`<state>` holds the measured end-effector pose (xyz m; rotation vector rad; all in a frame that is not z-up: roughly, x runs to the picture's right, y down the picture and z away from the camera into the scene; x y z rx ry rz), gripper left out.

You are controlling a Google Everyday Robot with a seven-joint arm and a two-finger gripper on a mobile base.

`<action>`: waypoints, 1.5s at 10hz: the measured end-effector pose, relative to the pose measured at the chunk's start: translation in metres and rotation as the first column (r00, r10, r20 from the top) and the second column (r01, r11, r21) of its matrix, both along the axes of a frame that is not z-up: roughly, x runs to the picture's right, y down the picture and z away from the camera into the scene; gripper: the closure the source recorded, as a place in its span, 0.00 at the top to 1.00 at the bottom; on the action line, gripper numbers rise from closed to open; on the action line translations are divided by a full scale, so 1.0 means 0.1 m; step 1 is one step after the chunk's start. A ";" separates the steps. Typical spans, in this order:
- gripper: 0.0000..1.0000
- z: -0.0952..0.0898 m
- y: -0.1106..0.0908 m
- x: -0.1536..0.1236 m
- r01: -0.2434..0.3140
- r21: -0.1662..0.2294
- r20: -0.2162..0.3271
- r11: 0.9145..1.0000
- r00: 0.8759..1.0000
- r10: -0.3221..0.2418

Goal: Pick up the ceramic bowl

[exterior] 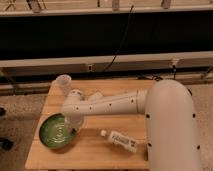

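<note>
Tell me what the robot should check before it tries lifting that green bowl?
1. Ceramic bowl sits flat on the wooden table: not ok, it is tilted.
2. Gripper is at the bowl's right rim: ok.
3. Rim is between the fingers: cannot tell, the wrist hides it.
4. Bowl is empty: ok, only its ring pattern shows.
5. Plastic cup is away from the bowl, at the table's far edge: ok.
6. White bottle lies apart from the bowl, to its right: ok.
</note>
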<state>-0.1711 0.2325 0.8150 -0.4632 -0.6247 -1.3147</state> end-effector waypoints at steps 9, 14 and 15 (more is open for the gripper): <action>0.00 -0.49 -0.34 -0.03 -0.025 0.033 0.080 0.999 0.997 0.022; 0.00 -1.11 -0.97 -0.06 -0.064 0.075 0.168 0.995 0.985 0.050; 0.00 -1.15 -1.02 -0.06 -0.064 0.082 0.174 0.995 0.983 0.049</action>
